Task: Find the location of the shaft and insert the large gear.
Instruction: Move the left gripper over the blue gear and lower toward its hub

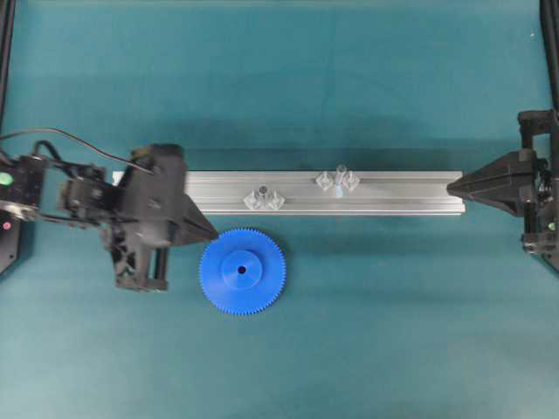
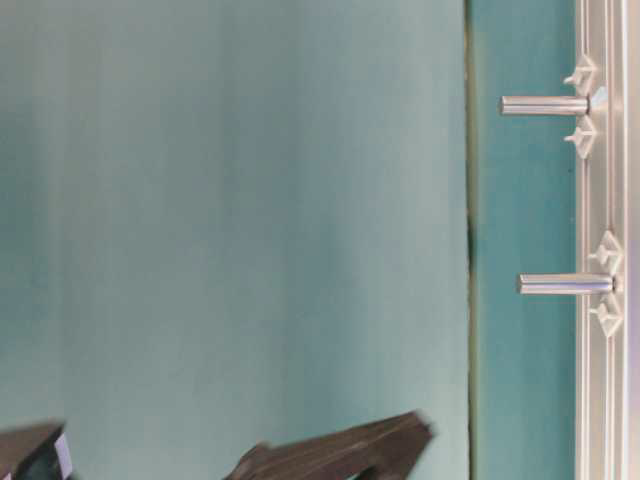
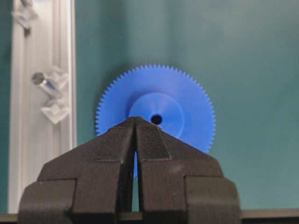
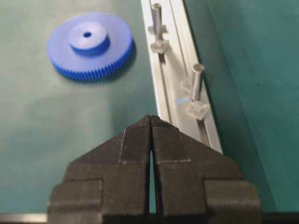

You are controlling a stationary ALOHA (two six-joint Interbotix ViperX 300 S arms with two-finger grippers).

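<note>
Blue toothed plastic large gear flat on teal mat beside grooved aluminium rail.
Slim silvery shaft upright; left gripper and right gripper both pinched closed, empty.

Blue toothed gear flat on green mat, hub up, just beside rail. Silvery shaft upright on rail between two clear mounts.

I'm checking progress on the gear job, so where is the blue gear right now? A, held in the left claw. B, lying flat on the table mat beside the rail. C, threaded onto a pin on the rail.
B: the large gear lies flat on the mat beside the rail, and the left claw is shut and empty.
</note>
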